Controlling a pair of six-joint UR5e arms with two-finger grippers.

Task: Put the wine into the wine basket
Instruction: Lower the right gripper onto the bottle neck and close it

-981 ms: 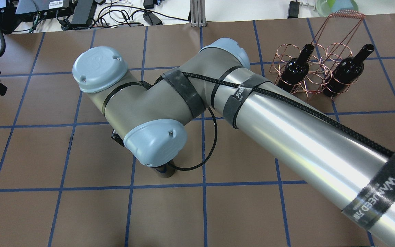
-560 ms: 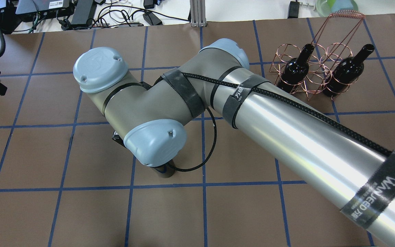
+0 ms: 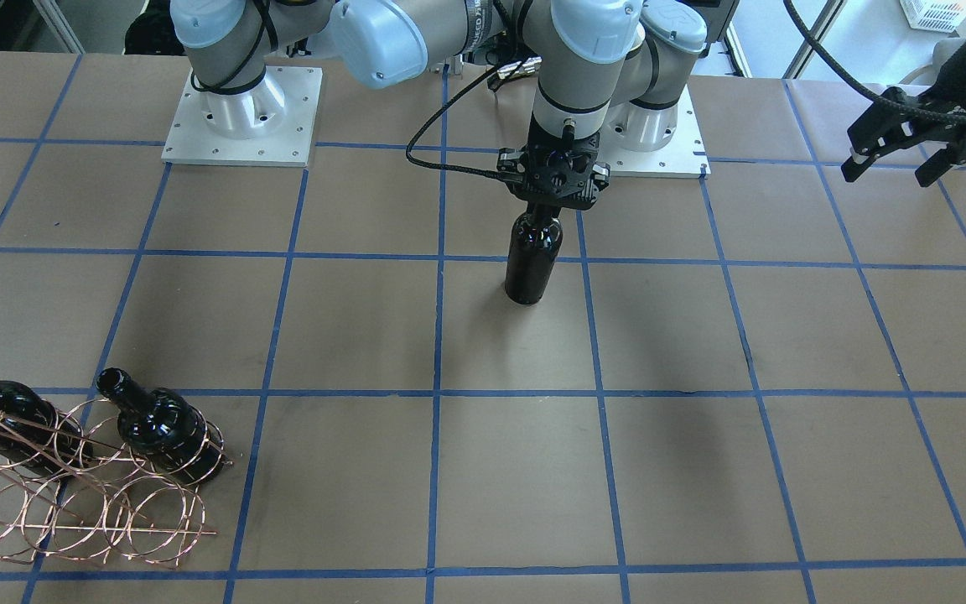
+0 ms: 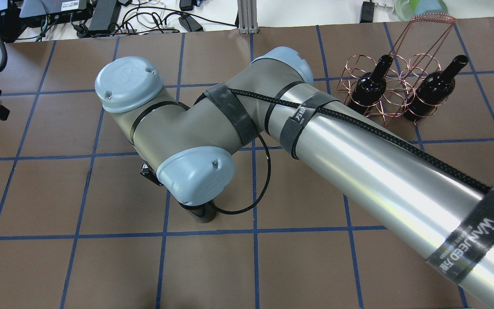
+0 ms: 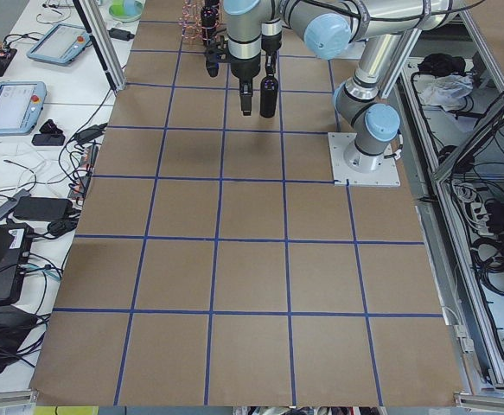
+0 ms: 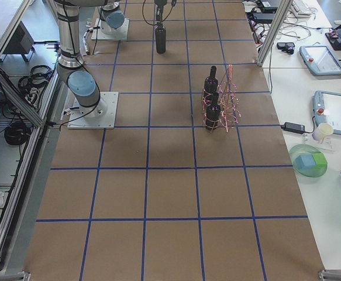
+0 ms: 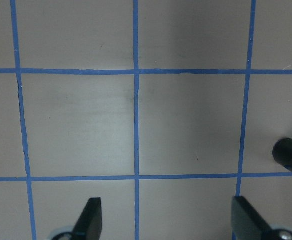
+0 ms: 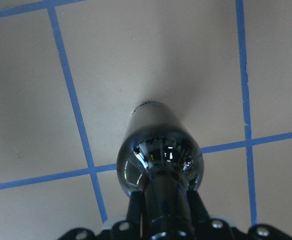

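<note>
Already two bottles (image 3: 160,428) sit in the wine basket (image 3: 72,495), lower left; my right fingers (image 8: 195,207) clamp the third wine (image 3: 531,260) by its neck, mid-frame, well apart. Left fingers (image 7: 91,217) gape wide, empty. Carrying remains.

Brown table top (image 3: 701,470) with a blue tape grid (image 3: 600,393) runs under and all round the right gripper (image 3: 547,205). Well beyond it, past the far table edge, is a white bench (image 5: 66,91) with tablets (image 5: 9,104), cables (image 4: 161,19) and aluminium posts (image 5: 101,47). Light is soft and shadows are faint.
</note>
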